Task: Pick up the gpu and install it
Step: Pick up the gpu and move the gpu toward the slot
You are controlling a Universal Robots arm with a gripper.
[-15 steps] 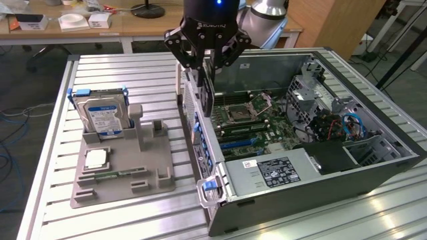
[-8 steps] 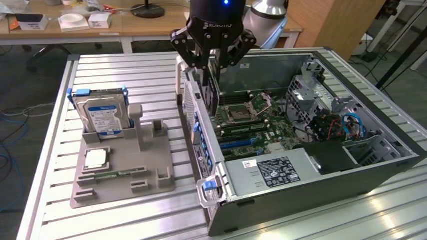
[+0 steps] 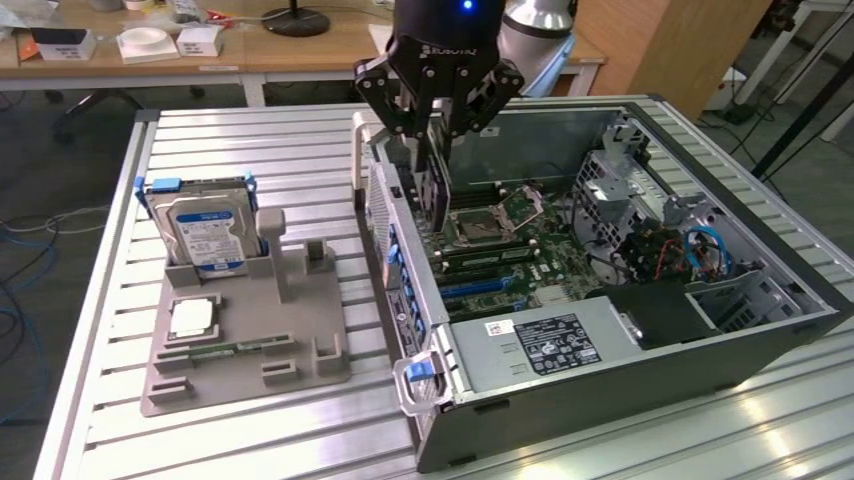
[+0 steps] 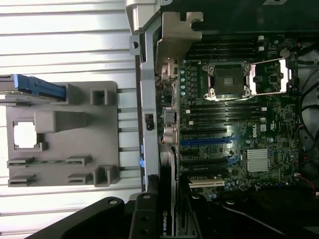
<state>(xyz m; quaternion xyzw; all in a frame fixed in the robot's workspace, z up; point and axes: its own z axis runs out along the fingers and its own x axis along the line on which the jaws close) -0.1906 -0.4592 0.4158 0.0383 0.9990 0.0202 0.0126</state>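
Observation:
My gripper (image 3: 438, 135) hangs over the open computer case (image 3: 747, 250), shut on the gpu (image 3: 435, 195). The gpu is a thin dark card held on edge, its lower edge still well above the motherboard (image 3: 521, 250) near the case's rear wall. In the wrist view the gpu (image 4: 168, 199) runs out from between my fingers (image 4: 144, 219), and its silvery end bracket (image 4: 167, 162) lies along the case's rear panel. The expansion slots, among them a blue slot (image 4: 204, 142), lie bare beside it.
A grey parts fixture (image 3: 247, 340) lies on the slatted table at the exterior view's left. It holds an upright silver hard drive (image 3: 203, 232), a white square chip (image 3: 195, 317) and a green memory stick (image 3: 240, 348). A power supply (image 3: 547, 345) fills the case's near end.

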